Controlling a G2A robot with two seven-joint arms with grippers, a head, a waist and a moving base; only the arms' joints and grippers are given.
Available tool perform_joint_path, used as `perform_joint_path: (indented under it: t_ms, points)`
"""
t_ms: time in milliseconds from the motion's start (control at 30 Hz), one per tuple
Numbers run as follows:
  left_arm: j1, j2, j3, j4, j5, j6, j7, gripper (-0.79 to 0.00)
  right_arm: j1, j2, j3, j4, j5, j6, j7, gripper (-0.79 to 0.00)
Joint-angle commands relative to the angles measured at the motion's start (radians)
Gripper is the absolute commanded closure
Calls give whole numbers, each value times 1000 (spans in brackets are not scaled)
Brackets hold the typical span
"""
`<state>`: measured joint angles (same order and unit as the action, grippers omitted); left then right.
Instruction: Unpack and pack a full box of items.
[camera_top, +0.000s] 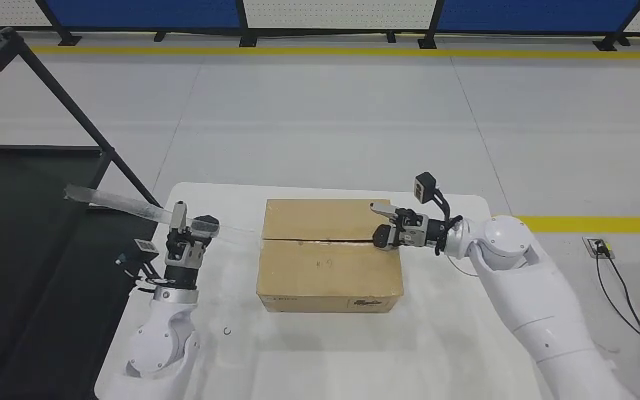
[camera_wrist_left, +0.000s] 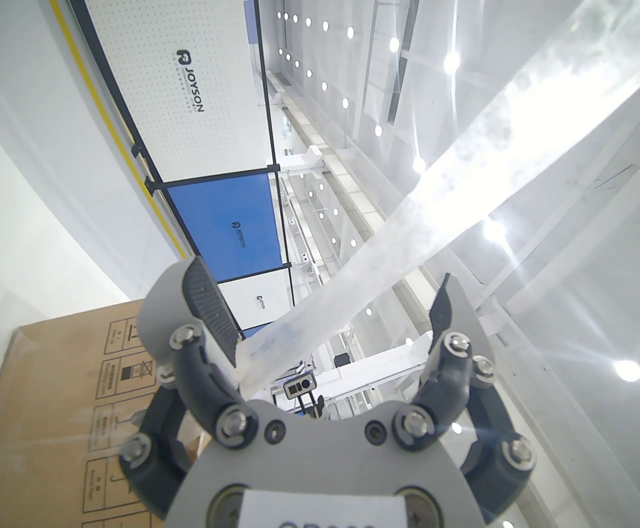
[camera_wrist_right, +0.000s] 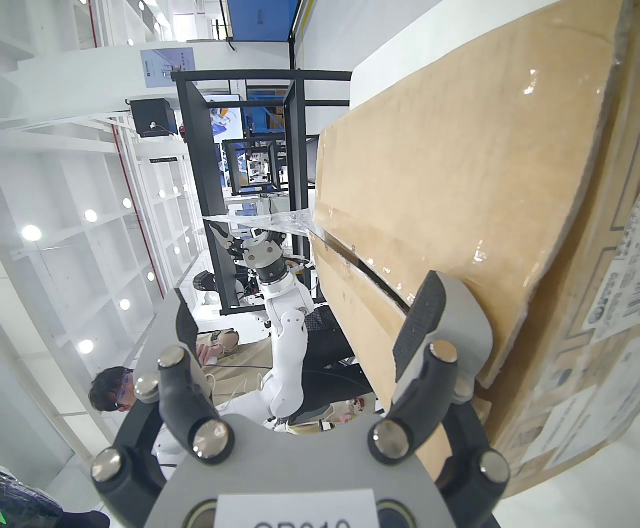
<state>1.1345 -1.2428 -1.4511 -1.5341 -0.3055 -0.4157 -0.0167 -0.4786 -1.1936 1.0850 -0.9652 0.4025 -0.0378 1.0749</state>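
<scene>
Plain brown cardboard box (camera_top: 330, 260), with black handling symbols in outlined squares on its side, on a white table (camera_top: 440, 320). The left gripper (camera_wrist_left: 325, 300) is pale grey with black ribbed pads; the tape strip (camera_wrist_left: 400, 235) at one pad is cloudy, translucent white. The right gripper (camera_wrist_right: 305, 305) is the same grey and black. Beyond both runs a yellow floor line (camera_top: 300, 50).

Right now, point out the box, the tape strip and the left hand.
box (camera_top: 330, 268), top view, near flap of its top
tape strip (camera_wrist_left: 400, 235), left wrist view, middle of its length
left hand (camera_top: 192, 220), top view, between its fingertips
</scene>
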Motion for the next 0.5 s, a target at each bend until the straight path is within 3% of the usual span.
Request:
perform_joint_path:
  t_ms: [0,467]
  points:
    - [4,-2,2,-15,25,7,21,-785,1,-1,1,5,4,-2,0,-785]
    - [34,-18,9,-36,223,35,208,-785,3,0,5,11,9,-7,10,-785]
